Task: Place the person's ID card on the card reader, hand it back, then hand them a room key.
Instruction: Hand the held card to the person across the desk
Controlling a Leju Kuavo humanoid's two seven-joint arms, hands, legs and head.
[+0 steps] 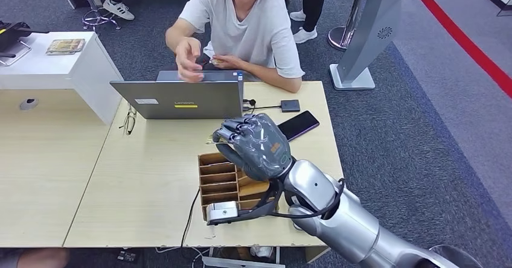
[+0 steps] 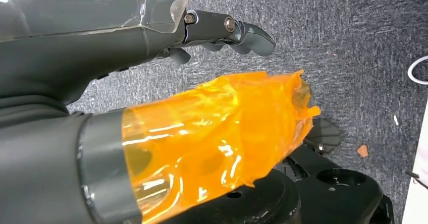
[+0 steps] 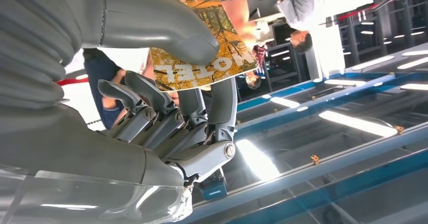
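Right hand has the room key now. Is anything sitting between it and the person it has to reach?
Yes: the open laptop stands on the table between the right hand, which pinches the room key, and the person seated behind it. Its raised screen sits slightly left of the direct line; the person's hand is raised above the screen.

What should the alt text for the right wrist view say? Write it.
The robot's right hand pinches a room key card, printed with autumn trees and the word HOTEL, between thumb and fingers. Behind it are ceiling lights and people.
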